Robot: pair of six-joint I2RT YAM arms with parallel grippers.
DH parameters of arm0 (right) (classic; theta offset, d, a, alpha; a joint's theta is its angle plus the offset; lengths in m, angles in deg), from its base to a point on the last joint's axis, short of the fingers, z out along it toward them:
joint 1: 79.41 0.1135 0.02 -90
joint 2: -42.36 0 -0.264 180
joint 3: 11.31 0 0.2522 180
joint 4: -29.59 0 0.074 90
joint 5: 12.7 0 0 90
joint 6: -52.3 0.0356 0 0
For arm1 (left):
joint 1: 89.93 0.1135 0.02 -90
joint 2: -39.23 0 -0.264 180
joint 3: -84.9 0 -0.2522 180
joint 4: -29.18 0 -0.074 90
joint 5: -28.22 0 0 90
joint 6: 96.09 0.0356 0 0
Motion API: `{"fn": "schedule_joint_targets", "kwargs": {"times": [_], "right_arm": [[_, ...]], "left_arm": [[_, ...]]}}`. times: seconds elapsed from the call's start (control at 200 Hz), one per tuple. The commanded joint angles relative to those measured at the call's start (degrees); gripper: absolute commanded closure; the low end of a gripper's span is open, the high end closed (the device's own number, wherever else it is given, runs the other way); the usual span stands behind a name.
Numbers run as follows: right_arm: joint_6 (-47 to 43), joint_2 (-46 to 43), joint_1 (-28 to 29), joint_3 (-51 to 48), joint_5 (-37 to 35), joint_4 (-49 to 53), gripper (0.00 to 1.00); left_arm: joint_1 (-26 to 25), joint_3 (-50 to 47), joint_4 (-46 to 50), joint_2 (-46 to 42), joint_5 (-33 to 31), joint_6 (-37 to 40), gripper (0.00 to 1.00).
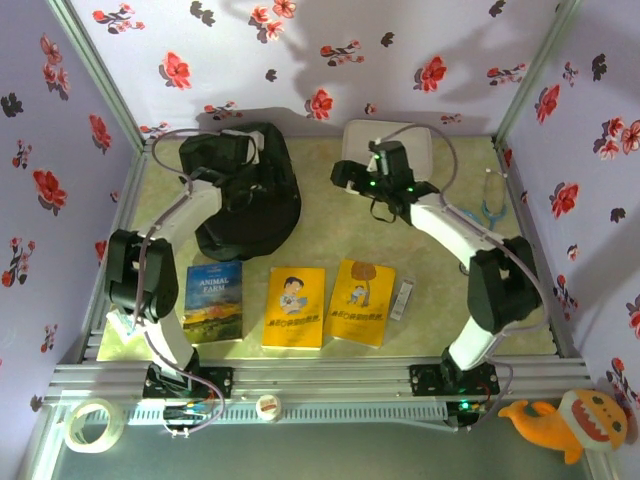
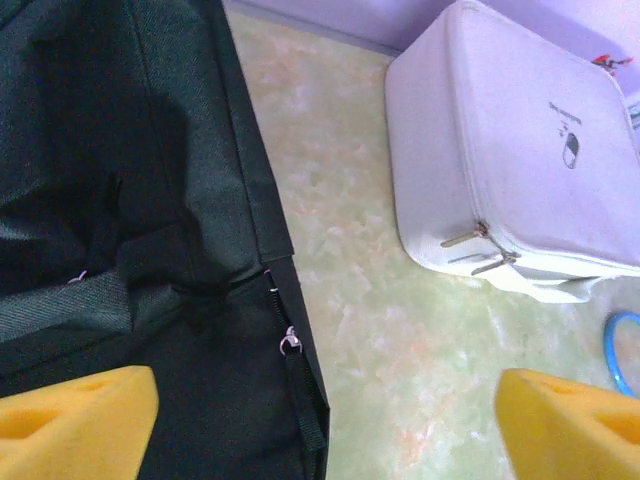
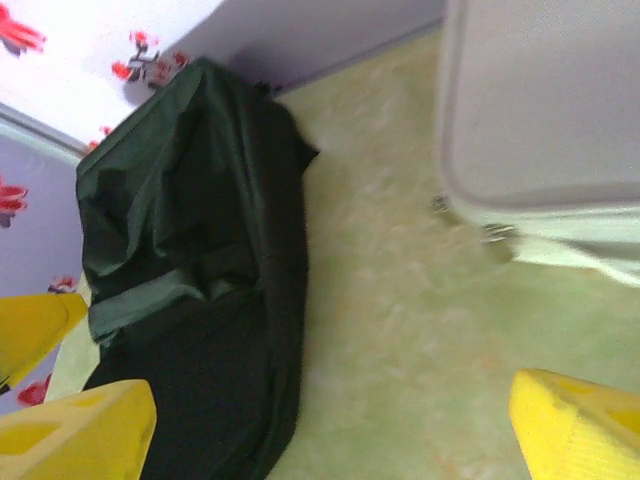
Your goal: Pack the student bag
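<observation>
Two states: my left fingers (image 2: 80,420) apart; my right fingers (image 3: 85,430) apart.
Large black fabric backpack (image 1: 265,200): lying on table (image 1: 330,240).
White rounded zip case (image 1: 420,140): near it, not touching.

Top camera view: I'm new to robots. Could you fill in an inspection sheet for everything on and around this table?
Surface: pale green marbled table.
Job's things: black student bag lying at back left; cannot tell whether it is unzipped.
Clutter: white zip case at back centre; three books in a row near the front; small flat strip beside them; blue-handled item at the right edge.
Grippers: left gripper over the bag's edge, open; right gripper by the case, open; both empty.
Cables: grey cables loop off each arm.
Surroundings: floral walls; tape roll and plush toy on the front ledge.
</observation>
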Motion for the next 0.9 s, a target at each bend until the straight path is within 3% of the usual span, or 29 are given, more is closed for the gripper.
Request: {"fn": "schedule_joint_targets", "kwargs": {"times": [0.0,0.145,0.335,0.895], "right_arm": [[0.43,3.86,1.77,3.60,1.94,2.43,0.10],[1.75,4.83,1.89,4.20,1.74,1.17,0.11],[1.98,4.40,1.89,2.90,1.23,1.43,0.11],[3.28,5.25,1.89,2.28,1.21,1.60,0.12]], "left_arm": [[-0.62,-2.02,3.11,1.54,2.86,-0.77,0.25],[-0.56,-1.35,3.62,4.65,4.72,-3.24,0.46],[-0.63,1.75,5.26,10.27,8.43,-4.49,0.62],[-1.27,10.15,10.50,19.67,12.71,-1.87,0.74]]}}
